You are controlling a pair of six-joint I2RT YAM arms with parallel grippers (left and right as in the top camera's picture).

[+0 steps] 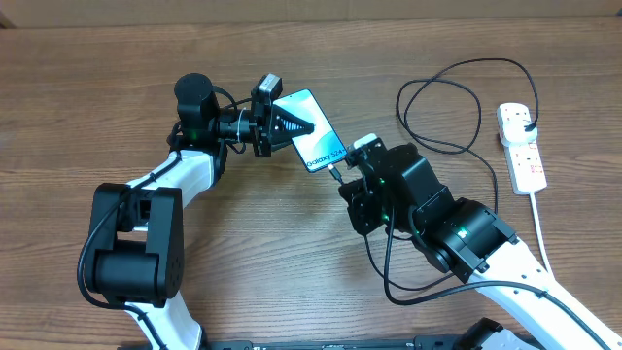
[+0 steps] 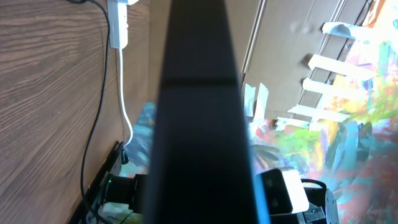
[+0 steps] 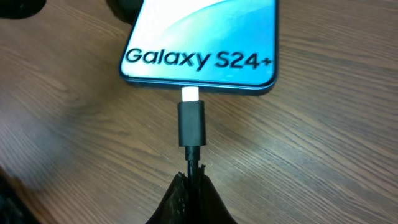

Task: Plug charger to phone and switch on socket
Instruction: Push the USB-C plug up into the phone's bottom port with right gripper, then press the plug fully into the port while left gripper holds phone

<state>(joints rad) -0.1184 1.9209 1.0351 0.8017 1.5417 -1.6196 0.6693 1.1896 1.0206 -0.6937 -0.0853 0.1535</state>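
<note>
Overhead, the phone (image 1: 313, 134) is held up above the middle of the desk (image 1: 87, 87), slanted, with its light blue screen facing up. The left claw (image 1: 284, 122) comes in from the left and is clamped on the phone's upper-left end, one dark finger lying across the screen. In the left wrist view the phone (image 2: 193, 106) is seen edge-on as a dark band running down the centre of the picture, too close to be sharp.

The right claw (image 1: 342, 173) sits just below the phone's lower-right end. The right wrist view shows this claw (image 3: 193, 190) pinched shut on the charger (image 3: 191, 124), gripping the thin black cable just behind the connector (image 3: 191, 121). The connector points straight at the bottom edge of the phone (image 3: 199, 37), below the "Galaxy S24+" lettering. Its light metal tip meets that edge with a short piece of metal showing; how far it has gone in I cannot tell.

From the overhead view, the charger (image 1: 437, 102) trails off in loose loops over the desk to the upper right. It ends in a white plug (image 1: 528, 124) seated in the socket (image 1: 522, 156). The socket lies at the far right, well apart from the phone, and its white cord (image 1: 541, 228) runs down toward the near edge. Its switches are too small to read.
</note>
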